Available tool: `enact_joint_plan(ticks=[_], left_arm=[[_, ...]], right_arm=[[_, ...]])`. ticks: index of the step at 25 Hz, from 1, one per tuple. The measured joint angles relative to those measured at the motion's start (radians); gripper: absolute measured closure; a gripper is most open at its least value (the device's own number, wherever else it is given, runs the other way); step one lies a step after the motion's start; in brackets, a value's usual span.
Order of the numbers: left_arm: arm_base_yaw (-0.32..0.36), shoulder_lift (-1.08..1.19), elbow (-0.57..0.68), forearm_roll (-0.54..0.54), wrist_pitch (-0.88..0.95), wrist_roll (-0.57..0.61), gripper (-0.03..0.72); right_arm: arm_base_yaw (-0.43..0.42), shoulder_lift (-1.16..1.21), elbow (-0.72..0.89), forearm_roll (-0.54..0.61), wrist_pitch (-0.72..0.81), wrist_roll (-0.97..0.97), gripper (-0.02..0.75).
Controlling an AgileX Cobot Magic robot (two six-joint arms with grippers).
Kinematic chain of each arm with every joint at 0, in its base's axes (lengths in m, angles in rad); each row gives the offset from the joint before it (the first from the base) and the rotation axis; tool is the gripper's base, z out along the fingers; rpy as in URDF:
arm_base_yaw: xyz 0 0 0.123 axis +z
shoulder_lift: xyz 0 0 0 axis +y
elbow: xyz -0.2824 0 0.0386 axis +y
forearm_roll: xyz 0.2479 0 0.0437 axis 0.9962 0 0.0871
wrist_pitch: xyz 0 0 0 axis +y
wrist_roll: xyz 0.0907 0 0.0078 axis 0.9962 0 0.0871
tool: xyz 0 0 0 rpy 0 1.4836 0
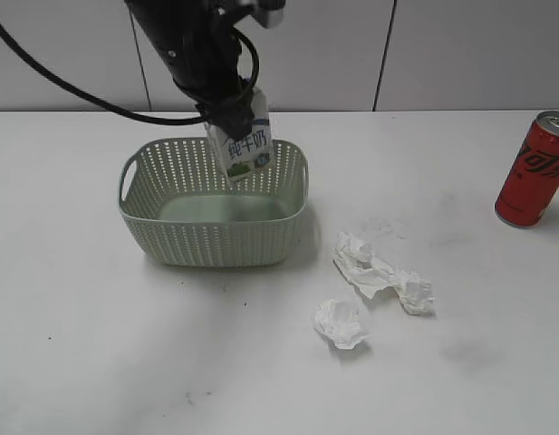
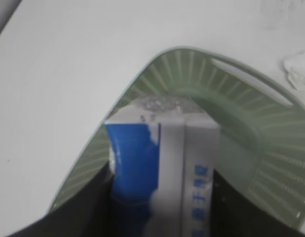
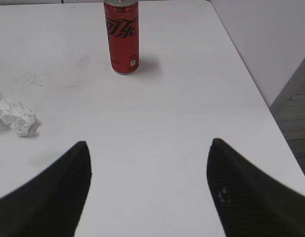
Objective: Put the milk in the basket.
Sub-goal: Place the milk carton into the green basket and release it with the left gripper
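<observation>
While the left hand [image 1: 232, 116] grips the milk [image 1: 246, 143] by its upper part, the carton hangs tilted above the far inner side of the basket [image 1: 152, 222], its base clear of the basket floor as far as the exterior view shows. In the left wrist view the dark fingers [image 2: 88, 205] press both broad faces of the milk [image 2: 159, 163], with the pale green rim curving beneath. A small carton like this is probably light for its size but full of liquid, so its weight would sit low; its card walls are stiff at the edges and yield in the middle of each face, so a hard squeeze could dent it, and its smooth coating looks slippery. Holding it near the top across the flat sides, as here, seems sound, though the tilt suggests it may swing or topple once let go. The basket looks rigid, light and easy to nudge across the surface [image 1: 98, 362]. Further right lie two crumpled tissues [image 1: 379, 272], then a red can [image 1: 531, 169] standing upright, well apart from the basket. The right hand [image 3: 150, 190] hangs over bare surface with its fingers spread wide, holding nothing.
</observation>
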Motion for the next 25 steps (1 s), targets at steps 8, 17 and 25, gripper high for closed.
enact_joint_plan(ticks=[8,17,25], left_arm=[[0.0,0.126,0.0,-0.052,-0.015,-0.001,0.377],[0.0,0.126,-0.003,-0.066,0.018,-0.001,0.056],[0.037,-0.033,-0.033,0.002,0.055,-0.083,0.019]], right_arm=[[0.0,0.0,0.0,0.0,0.0,0.0,0.155],[0.0,0.0,0.0,0.0,0.0,0.0,0.155],[0.0,0.0,0.0,0.0,0.0,0.0,0.155]])
